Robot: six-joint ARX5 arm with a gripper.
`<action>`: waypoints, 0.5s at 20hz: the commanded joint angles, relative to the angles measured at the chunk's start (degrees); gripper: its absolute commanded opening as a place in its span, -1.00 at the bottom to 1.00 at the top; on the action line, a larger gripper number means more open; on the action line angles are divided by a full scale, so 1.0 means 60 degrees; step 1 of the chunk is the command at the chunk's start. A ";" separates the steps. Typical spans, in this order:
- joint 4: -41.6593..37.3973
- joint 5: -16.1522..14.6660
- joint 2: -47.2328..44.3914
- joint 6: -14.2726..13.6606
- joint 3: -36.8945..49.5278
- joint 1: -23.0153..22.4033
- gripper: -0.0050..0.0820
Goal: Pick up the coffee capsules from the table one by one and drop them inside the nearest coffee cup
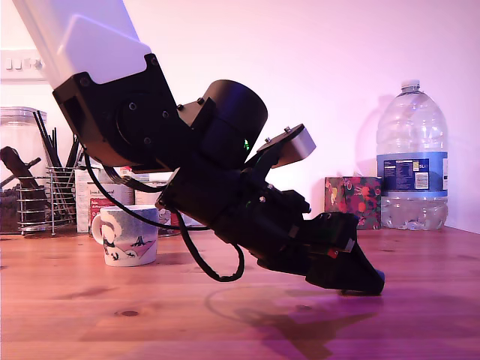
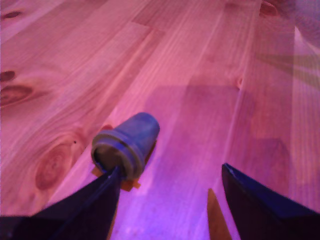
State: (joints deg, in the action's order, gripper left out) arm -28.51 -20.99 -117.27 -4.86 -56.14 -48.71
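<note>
Coffee capsule [image 2: 127, 142] lying on its side on the counter [image 2: 200, 75], wide rim turned toward the wrist camera, tapered body pointing away. And look at the end effector [image 2: 170, 182]: its two dark fingers stand spread wide, released, nothing held between them. One fingertip [image 2: 107, 185] sits right at the capsule's rim, apparently touching it, while the other finger is well apart across bare wood. So the capsule lies beside that finger, not squarely in the gap. A small orange scrap peeks out under the capsule's rim; what it is can't be made out.

Over to the exterior view: the arm [image 1: 217, 172] fills the middle of the picture, pitched down steeply, with the end effector low over the counter near the exterior view's right. The capsule itself is hidden here behind the black fingers. The coffee cup [image 1: 127, 236], a squat white mug with penguin figures, stands well apart toward the exterior view's left, handle turned to the left, its right edge partly covered by a looping black cable [image 1: 214, 266]. Behind it a wire utensil holder [image 1: 34, 199] and some labelled tins, half masked by the arm. At the back right, a big water bottle [image 1: 412, 161] and a small floral box [image 1: 352, 201].
</note>
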 commanded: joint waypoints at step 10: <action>-0.0259 0.0044 0.0361 0.0055 0.0007 -0.0069 0.39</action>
State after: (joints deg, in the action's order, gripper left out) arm -29.85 -20.67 -115.22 -4.78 -56.14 -48.77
